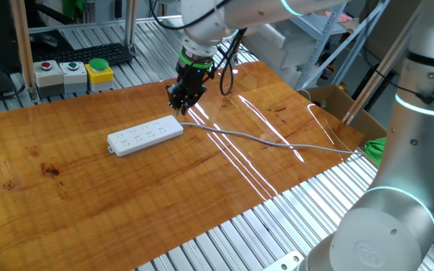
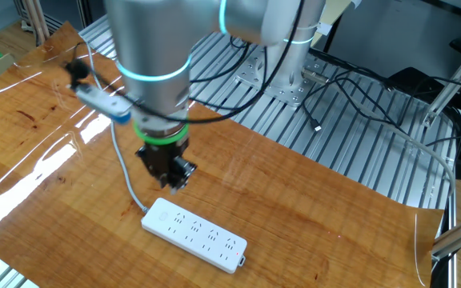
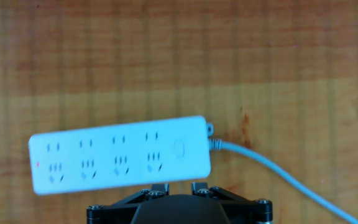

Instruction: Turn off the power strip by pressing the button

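Long flat white plastic power strip (image 1: pixel 145 135) (image 2: pixel 194 234) (image 3: pixel 120 154) lying flat on the glossy brown wooden worktop (image 1: pixel 89 196) (image 2: pixel 310 216) (image 3: pixel 179 56), sockets facing up in two rows. Tiny white oval push button (image 3: pixel 179 149) set into the strip's top face at the cable end, just past the last pair of sockets; barely distinct from the casing, and too small to pick out in one of the two fixed views. Thin grey cable (image 1: pixel 277 141) (image 2: pixel 122 164) (image 3: pixel 272 168) leaving that same end of the strip and trailing away across the wood.

Black two-finger claw (image 1: pixel 181 102) (image 2: pixel 169 182) (image 3: pixel 180 188) hanging above the strip's cable end, clear of the casing, pointing down. In the hand view, two dark fingertips (image 3: pixel 160 188) showing side by side at the lower edge with a narrow gap between them, so slightly spread and pinching nothing.

Beyond the strip, off the wood on the metal slats: grey boxes with red and green round buttons (image 1: pixel 59 71) and a large yellow-housed button (image 1: pixel 99 71), well apart from the strip.
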`<control>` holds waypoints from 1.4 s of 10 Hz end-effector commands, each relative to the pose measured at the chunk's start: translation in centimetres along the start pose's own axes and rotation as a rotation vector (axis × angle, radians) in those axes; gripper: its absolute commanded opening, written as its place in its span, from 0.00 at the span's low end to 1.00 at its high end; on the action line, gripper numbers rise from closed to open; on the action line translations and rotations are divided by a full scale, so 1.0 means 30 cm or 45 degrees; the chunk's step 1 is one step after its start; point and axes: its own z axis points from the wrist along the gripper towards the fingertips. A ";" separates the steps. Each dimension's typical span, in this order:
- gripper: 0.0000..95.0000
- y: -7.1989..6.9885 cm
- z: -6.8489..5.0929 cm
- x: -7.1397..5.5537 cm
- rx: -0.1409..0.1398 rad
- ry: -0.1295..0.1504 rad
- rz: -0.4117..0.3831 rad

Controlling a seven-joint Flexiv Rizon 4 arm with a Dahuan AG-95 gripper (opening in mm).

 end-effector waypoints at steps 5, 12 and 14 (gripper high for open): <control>0.40 -0.032 0.056 -0.054 -0.002 -0.007 0.025; 0.40 -0.032 0.056 -0.054 -0.002 -0.007 0.025; 0.40 -0.032 0.056 -0.054 -0.002 -0.007 0.025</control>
